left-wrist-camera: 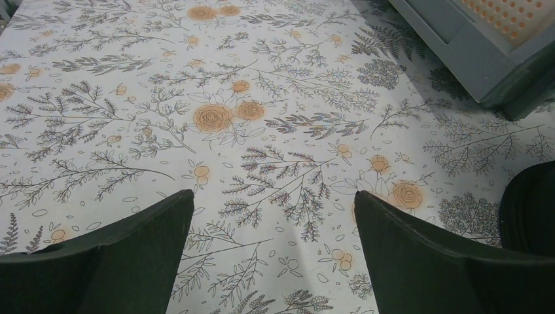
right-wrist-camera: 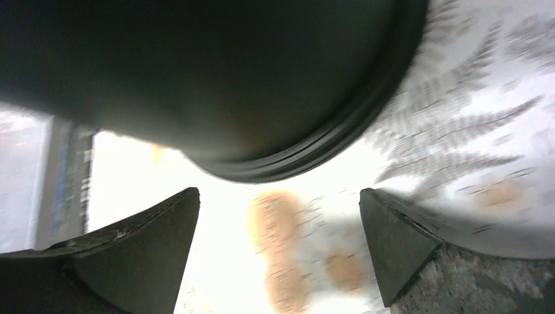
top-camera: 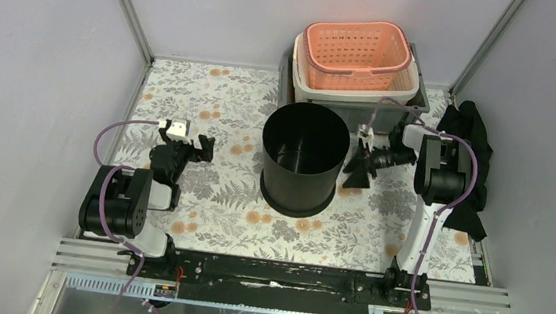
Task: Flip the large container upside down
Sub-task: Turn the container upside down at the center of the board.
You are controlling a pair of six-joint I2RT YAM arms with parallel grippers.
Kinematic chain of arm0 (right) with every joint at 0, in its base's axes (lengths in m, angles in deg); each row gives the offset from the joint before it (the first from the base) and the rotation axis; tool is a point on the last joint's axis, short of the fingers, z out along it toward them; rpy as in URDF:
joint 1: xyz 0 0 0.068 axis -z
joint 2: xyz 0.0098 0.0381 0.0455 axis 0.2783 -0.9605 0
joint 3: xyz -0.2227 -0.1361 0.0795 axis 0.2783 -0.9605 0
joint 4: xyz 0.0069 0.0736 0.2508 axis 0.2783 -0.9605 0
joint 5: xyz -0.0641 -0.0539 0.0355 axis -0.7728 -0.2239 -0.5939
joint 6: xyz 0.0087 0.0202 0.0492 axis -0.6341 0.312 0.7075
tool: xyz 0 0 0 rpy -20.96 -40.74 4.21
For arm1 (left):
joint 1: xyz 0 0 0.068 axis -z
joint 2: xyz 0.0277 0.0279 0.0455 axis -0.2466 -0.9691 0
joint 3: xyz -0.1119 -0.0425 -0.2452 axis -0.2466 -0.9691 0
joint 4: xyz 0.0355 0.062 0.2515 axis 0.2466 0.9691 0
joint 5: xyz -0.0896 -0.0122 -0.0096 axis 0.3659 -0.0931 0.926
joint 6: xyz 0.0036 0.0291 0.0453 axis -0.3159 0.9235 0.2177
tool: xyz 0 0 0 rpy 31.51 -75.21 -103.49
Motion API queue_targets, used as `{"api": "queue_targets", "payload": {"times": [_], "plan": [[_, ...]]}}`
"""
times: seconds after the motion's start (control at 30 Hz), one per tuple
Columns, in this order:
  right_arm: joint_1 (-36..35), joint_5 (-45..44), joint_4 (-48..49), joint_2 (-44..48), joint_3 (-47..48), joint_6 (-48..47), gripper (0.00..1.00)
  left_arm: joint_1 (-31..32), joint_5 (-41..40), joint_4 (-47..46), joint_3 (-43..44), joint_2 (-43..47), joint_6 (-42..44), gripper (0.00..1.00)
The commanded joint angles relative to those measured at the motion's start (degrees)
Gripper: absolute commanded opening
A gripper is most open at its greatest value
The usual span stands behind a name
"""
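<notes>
While both pairs of my jaws stand wide open and hold nothing, the large container (top-camera: pixel 300 156) stands between them, closer to my right side.

My right jaws point at its lower wall from just beside it, not touching as far as I can tell, and the dark rimmed base fills the top of the right wrist view. My left jaws hang over the bare floral tabletop (left-wrist-camera: pixel 262 98), with the container's edge at the far right of that view and the grey bin at the top right. Its long axis is vertical, mouth up, so I judge the right arm better placed to tip it.
</notes>
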Motion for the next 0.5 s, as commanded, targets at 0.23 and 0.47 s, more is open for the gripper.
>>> {"api": "queue_targets", "payload": {"times": [0.23,0.47], "plan": [[2.71,12.91,-32.11,13.52,-1.66,-23.35,0.99,0.08,-0.31,-1.96,-0.55,-0.47,0.95,1.0],[4.29,17.31,-31.73,26.04,1.65,-11.12,0.99,0.12,-0.34,-1.96,-0.52,-0.51,0.94,1.0]]}}
